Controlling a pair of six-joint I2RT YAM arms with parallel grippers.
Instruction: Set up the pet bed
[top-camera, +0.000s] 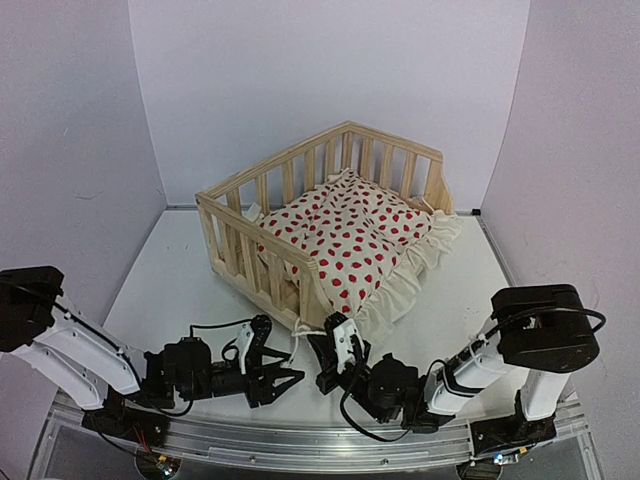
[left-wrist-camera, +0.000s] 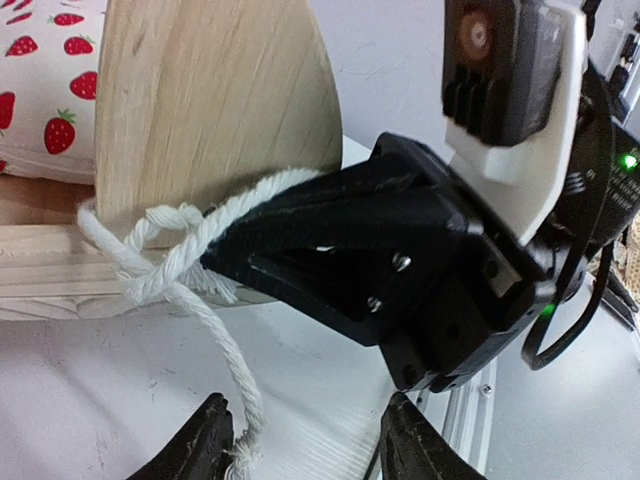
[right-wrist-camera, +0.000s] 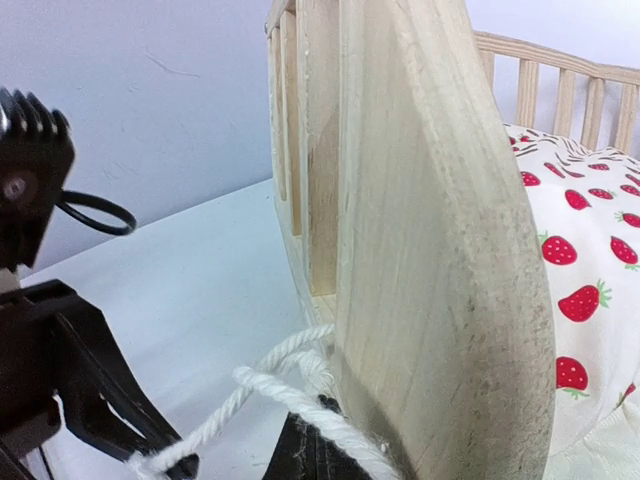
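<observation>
The pet bed (top-camera: 243, 252), a light pine frame with slatted rails, stands mid-table and holds a white ruffled cushion (top-camera: 350, 235) printed in red. A white tie string (left-wrist-camera: 200, 310) loops around the bed's front corner post (left-wrist-camera: 210, 100). My right gripper (right-wrist-camera: 315, 452) is pressed against that post (right-wrist-camera: 440, 260), shut beside the tie string (right-wrist-camera: 290, 395). My left gripper (left-wrist-camera: 305, 438) is open just in front of it, and the string's frayed end rests beside its left finger (left-wrist-camera: 205, 445). From above, both grippers (top-camera: 275, 378) (top-camera: 337, 330) meet at the bed's near corner.
Pale walls close in the table at the back and both sides. The cushion's ruffle (top-camera: 425, 255) hangs over the bed's open front right side. A metal rail (top-camera: 300, 440) with the arm bases runs along the near edge.
</observation>
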